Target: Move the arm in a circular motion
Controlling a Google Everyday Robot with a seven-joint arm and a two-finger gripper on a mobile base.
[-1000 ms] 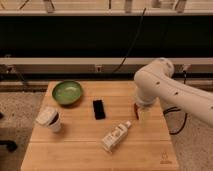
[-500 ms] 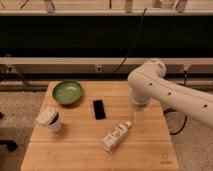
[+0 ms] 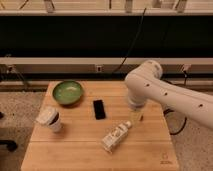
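Pincer [image 3: 135, 117] is being held at the pale tip of the arm [image 3: 165, 92], low over the right half of the desk [image 3: 75, 150]; whether it is apart or together cannot be told. A pale bottle [image 3: 116, 136] is lying on its side nearest to it, cap end just beside the pincer. A flat black phone [image 3: 99, 109] is lying at mid-desk, a round green bowl [image 3: 68, 92] is standing at the far left corner, and a white cup [image 3: 49, 120] is resting tilted near the left edge. The desk is made of light wooden planks. The arm, glossy white with thick rounded segments and small dark dots, is being extended in from the right of the view, bent at a bulbous joint directly above the pincer.
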